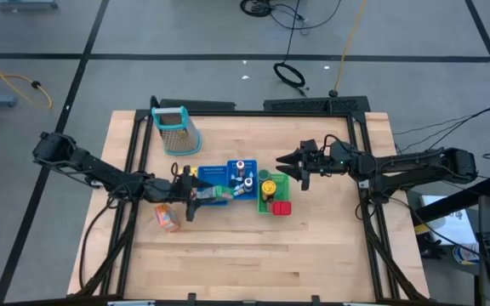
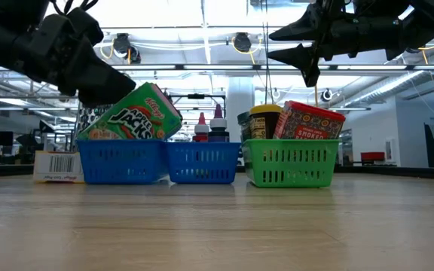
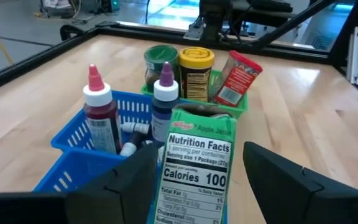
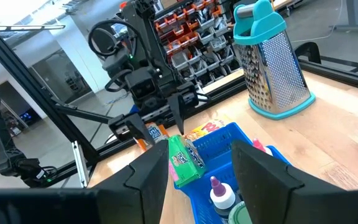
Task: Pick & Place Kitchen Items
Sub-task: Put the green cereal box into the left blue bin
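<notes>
Green Apple Jacks pouch (image 3: pixel 194 163), reading "Nutrition Facts" and "Calories 100", leaned tilted on the blue tray (image 2: pixel 123 162). The red block (image 2: pixel 308 120), marked "SMOKED", stood in the green tray (image 2: pixel 290 163). The left gripper (image 3: pixel 197 180) was released, fingers spread either side of the pouch. The right gripper (image 1: pixel 284 161) hovered parted, empty, at the green tray's 12 o'clock.

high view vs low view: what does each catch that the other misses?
High view only: the metal grater with teal handle standing at the table's far-left part.

Low view only: the label of the green Apple Jacks cereal box, tilted against the blue basket's rim.

Both: blue baskets, the green basket, the yellow-lidded jar, and the open right gripper above them.
</notes>
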Controlling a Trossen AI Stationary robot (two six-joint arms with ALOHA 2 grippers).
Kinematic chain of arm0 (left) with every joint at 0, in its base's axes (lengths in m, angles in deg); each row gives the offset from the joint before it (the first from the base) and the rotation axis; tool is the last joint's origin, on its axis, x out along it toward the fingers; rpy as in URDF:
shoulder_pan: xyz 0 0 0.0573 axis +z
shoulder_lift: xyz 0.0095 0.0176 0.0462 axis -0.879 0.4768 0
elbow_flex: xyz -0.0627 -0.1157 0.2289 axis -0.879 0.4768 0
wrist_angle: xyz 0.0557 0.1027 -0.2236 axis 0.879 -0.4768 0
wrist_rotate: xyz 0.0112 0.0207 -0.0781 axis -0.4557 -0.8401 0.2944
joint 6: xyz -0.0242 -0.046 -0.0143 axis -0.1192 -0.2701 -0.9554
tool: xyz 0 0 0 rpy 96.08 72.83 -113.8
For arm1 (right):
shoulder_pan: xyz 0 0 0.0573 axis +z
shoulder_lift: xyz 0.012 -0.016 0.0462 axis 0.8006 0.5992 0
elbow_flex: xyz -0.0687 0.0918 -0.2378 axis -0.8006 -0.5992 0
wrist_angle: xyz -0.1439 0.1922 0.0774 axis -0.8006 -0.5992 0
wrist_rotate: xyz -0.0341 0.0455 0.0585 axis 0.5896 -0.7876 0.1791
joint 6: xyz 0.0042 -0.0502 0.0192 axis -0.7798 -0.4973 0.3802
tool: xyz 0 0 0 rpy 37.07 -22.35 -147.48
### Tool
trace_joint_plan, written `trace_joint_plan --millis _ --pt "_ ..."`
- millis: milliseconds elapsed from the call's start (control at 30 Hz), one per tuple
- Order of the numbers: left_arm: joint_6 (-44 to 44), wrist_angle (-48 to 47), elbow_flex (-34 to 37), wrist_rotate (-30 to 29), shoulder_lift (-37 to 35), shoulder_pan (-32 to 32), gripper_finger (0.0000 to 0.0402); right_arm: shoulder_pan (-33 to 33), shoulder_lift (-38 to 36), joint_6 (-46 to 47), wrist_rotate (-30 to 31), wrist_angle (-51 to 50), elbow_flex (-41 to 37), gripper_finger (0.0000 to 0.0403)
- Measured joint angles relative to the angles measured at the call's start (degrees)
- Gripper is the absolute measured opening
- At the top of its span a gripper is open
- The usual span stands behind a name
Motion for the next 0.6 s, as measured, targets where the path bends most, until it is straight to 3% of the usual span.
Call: trace_joint_plan --millis 600 --pt "-0.1 -1.2 -1.8 2.9 2.0 2.7 0.0241 0.0 0.0 0.0 0.0 0.0 0.0 0.0169"
